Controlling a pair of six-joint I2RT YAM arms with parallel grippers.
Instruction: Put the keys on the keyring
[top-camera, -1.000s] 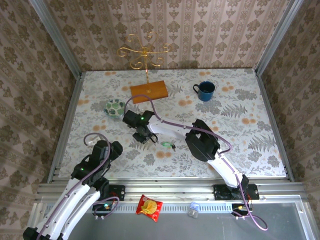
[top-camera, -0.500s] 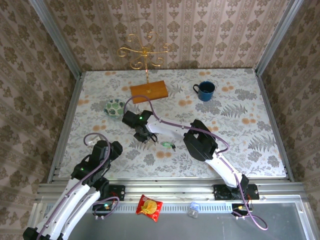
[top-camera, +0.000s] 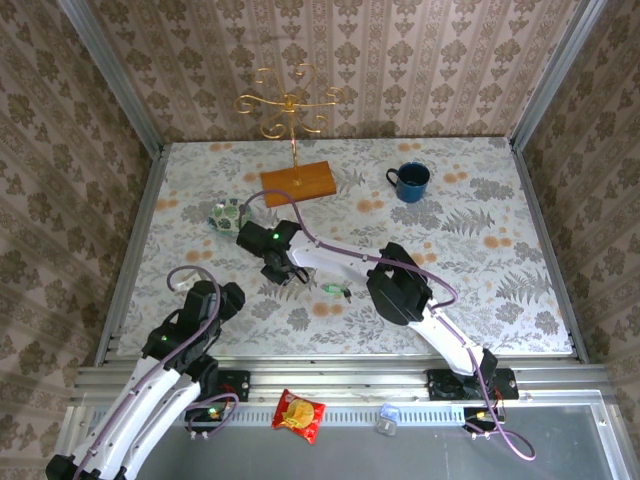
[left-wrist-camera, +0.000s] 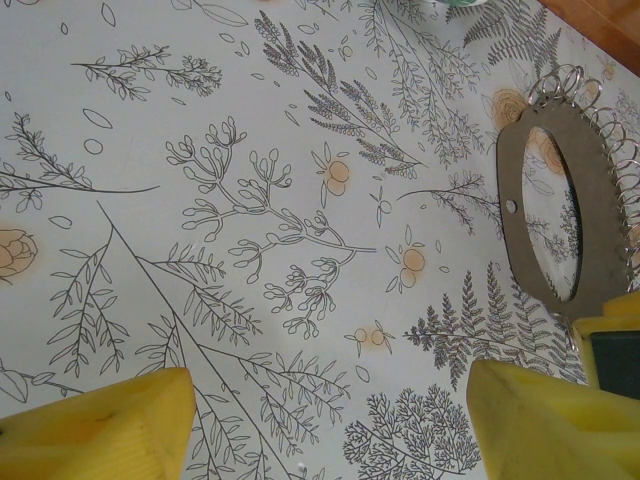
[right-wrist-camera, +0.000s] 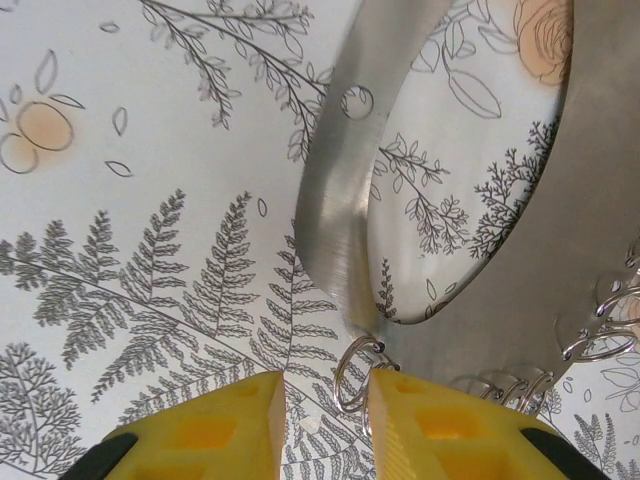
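Note:
The keyring (right-wrist-camera: 345, 200) is a wide flat grey band lying on the patterned table, with small wire rings along its edge. My right gripper (right-wrist-camera: 325, 395) is open by a narrow gap at that edge. One wire ring (right-wrist-camera: 336, 381) sits in the gap, against the right finger. From the left wrist, the keyring (left-wrist-camera: 515, 190) lies to the far right, and my left gripper (left-wrist-camera: 330, 400) is open over bare table. The keys (top-camera: 335, 290), one green-headed and one black, lie right of the right gripper (top-camera: 273, 266). The left gripper (top-camera: 230, 294) hangs low at the near left.
A small green patterned bowl (top-camera: 228, 215) stands just behind and left of the right gripper. A wooden base (top-camera: 298, 182) with a gold wire stand (top-camera: 288, 108) is at the back, and a blue mug (top-camera: 410, 181) at the back right. Metal rails edge the table.
My right gripper has shifted a little left and back, toward the bowl. The left arm and the keys have stayed put.

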